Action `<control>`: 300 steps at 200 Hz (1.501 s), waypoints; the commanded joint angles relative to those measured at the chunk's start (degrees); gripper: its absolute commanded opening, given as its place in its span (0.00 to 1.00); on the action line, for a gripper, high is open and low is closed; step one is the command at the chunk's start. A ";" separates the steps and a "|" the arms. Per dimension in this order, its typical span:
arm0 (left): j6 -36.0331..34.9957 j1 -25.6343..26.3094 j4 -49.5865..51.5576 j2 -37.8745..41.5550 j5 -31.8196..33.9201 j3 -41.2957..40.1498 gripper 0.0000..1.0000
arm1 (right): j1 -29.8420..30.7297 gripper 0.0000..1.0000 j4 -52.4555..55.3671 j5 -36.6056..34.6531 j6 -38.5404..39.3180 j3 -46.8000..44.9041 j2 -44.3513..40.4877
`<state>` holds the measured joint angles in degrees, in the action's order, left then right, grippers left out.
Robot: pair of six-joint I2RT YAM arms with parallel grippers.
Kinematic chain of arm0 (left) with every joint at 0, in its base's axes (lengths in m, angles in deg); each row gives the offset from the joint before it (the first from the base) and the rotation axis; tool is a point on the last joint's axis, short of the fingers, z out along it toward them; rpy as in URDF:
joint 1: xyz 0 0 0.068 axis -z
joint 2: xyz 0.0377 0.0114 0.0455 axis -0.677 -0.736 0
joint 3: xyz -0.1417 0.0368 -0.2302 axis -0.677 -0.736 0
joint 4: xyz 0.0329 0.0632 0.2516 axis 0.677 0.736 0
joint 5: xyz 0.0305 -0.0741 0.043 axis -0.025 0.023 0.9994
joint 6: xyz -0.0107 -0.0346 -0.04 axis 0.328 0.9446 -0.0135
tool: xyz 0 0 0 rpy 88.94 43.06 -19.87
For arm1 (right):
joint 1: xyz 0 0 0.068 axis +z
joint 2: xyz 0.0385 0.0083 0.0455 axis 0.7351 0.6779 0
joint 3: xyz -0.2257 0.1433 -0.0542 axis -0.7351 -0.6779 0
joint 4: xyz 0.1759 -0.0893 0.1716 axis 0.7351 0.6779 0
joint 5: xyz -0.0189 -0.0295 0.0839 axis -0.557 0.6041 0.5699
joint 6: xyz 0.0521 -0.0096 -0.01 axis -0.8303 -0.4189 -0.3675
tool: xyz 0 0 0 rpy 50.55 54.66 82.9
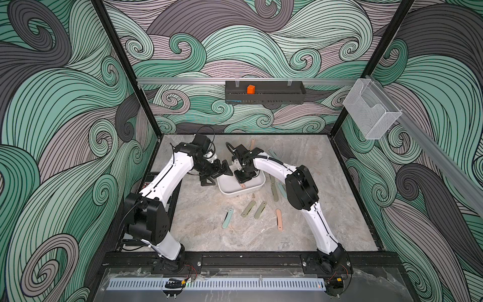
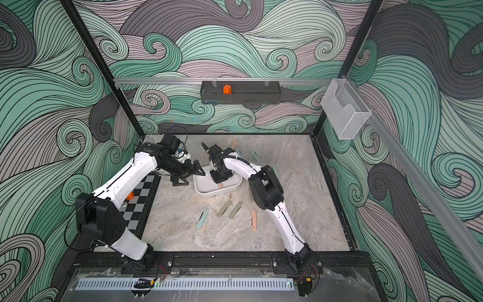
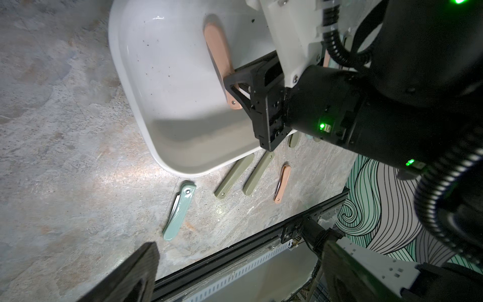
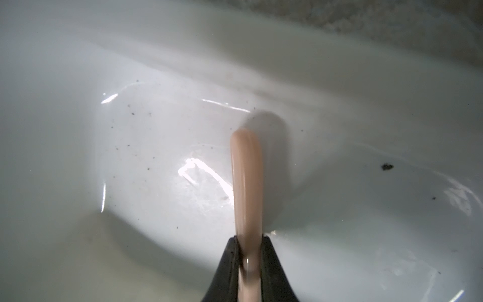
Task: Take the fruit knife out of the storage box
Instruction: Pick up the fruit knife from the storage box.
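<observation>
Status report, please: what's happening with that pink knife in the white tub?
Right gripper shut on pink fruit knife, inside storage box. Left gripper open, beside box. Nothing blocking.

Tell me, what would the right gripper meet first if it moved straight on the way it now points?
The right gripper points down into the storage box, its fingers closed on the pink fruit knife. Straight on, it would probably meet the box's white floor almost at once.

Walls (image 1: pixel 65 104) printed with green, grey and mauve swirls, black corner posts (image 1: pixel 124 65), marbled grey tabletop (image 1: pixel 209 235), aluminium rail (image 1: pixel 183 81) on the back wall bearing a black slotted tray (image 1: pixel 277 98) with an orange block (image 1: pixel 251 89), clear mesh basket (image 1: pixel 371 112) on a side rail (image 1: pixel 444 154)
</observation>
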<state>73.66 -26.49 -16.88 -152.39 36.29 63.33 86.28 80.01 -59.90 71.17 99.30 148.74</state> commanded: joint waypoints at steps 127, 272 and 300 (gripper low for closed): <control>0.55 -0.44 -0.39 -3.82 -0.61 6.36 0.99 | 0.01 0.00 4.00 1.22 -0.35 2.00 -5.18; 2.54 5.91 0.67 -18.43 -0.43 26.77 0.99 | -19.82 0.00 -2.52 -0.63 -10.31 -11.71 -22.83; 2.54 7.44 0.44 -20.95 -0.80 28.17 0.99 | -25.80 0.00 -6.75 0.07 -11.68 -15.05 -21.58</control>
<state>75.89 -20.21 -16.88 -171.74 36.46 89.34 63.68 76.47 -60.21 62.23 86.75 125.94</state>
